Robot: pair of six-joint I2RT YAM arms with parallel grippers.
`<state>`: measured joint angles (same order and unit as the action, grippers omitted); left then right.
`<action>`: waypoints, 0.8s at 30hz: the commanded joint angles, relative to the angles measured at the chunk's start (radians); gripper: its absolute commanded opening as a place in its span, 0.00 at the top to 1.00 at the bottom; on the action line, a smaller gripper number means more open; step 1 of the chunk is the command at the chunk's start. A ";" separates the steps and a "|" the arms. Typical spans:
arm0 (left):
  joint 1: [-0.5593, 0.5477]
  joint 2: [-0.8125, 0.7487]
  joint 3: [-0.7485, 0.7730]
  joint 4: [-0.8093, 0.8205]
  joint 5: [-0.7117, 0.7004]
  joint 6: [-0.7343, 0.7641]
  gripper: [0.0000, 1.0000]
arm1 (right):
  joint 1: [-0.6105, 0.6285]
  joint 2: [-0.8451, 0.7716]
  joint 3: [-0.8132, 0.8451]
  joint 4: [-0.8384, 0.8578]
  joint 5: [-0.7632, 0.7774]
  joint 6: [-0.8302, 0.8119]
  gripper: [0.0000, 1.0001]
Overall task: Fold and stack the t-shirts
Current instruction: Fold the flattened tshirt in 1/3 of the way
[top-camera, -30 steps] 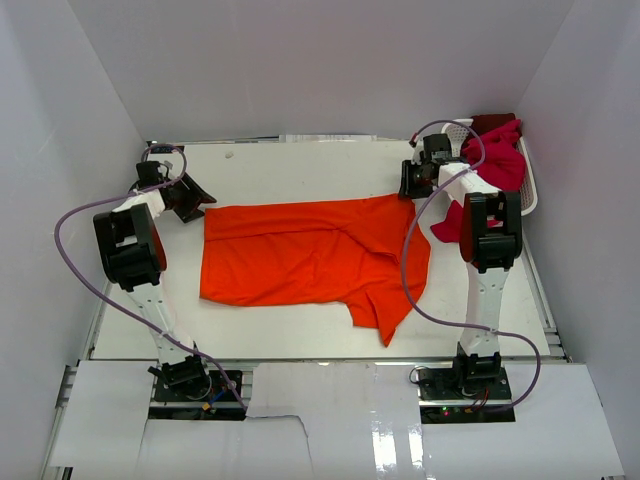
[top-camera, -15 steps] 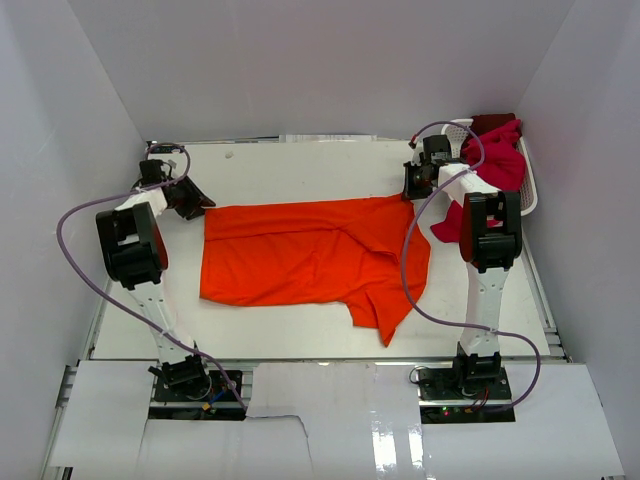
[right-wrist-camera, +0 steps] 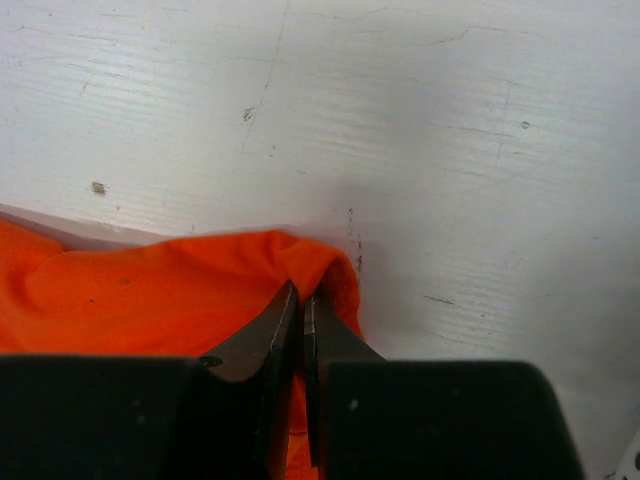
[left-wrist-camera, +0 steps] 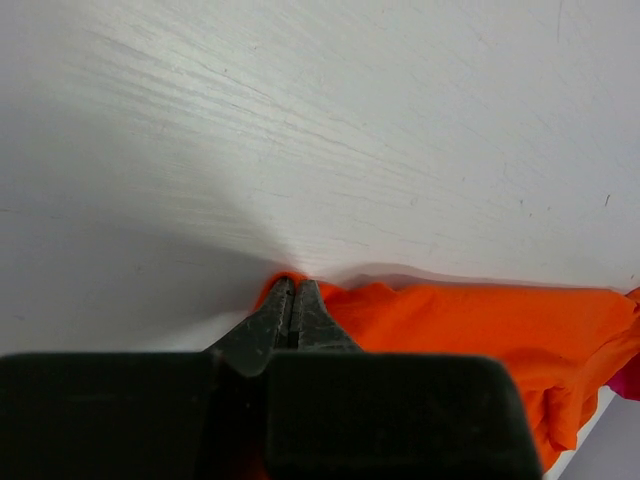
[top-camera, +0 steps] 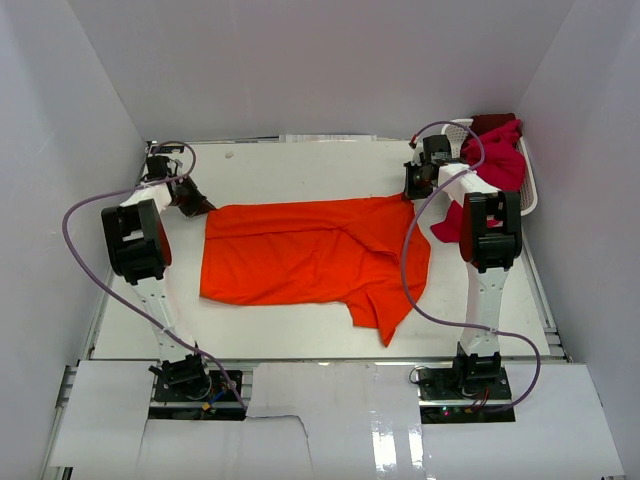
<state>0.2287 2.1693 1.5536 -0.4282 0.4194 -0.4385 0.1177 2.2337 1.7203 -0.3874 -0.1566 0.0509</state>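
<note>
A large orange t-shirt lies spread flat in the middle of the white table, a sleeve pointing toward the front right. My left gripper is low at its back left corner. In the left wrist view its jaws are shut on the orange corner. My right gripper sits at the back right corner. In the right wrist view its jaws are pinched on a raised fold of orange cloth. Crimson t-shirts are heaped in the basket, and one hangs over its side.
A white lattice basket stands at the back right, against the right wall. White walls close in the table on the left, back and right. Purple cables loop from both arms. Bare table shows behind the orange shirt.
Both grippers have closed on the shirt's back corners. The left gripper has dropped down to the table at the back left corner. The shirt lies where it was.
</note>
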 commanded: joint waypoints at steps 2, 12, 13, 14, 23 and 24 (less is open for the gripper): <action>0.000 0.015 0.046 -0.023 -0.036 0.006 1.00 | -0.009 0.032 0.048 0.002 0.041 0.007 0.92; 0.000 0.113 0.209 -0.060 -0.048 -0.002 1.00 | -0.012 0.129 0.185 -0.001 0.075 0.027 0.92; -0.002 0.125 0.229 -0.060 -0.050 -0.006 1.00 | -0.012 0.135 0.199 0.002 0.071 0.032 0.92; -0.002 0.133 0.238 -0.060 -0.047 -0.009 1.00 | -0.012 0.141 0.205 0.008 0.072 0.038 0.92; -0.002 0.208 0.358 -0.073 -0.076 -0.016 1.00 | -0.013 0.185 0.260 0.053 0.118 0.084 0.90; -0.002 0.211 0.362 -0.076 -0.080 -0.017 1.00 | -0.013 0.191 0.268 0.048 0.120 0.086 0.89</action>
<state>0.2256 2.3680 1.8809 -0.4896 0.3950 -0.4606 0.1173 2.3882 1.9438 -0.3489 -0.0875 0.1242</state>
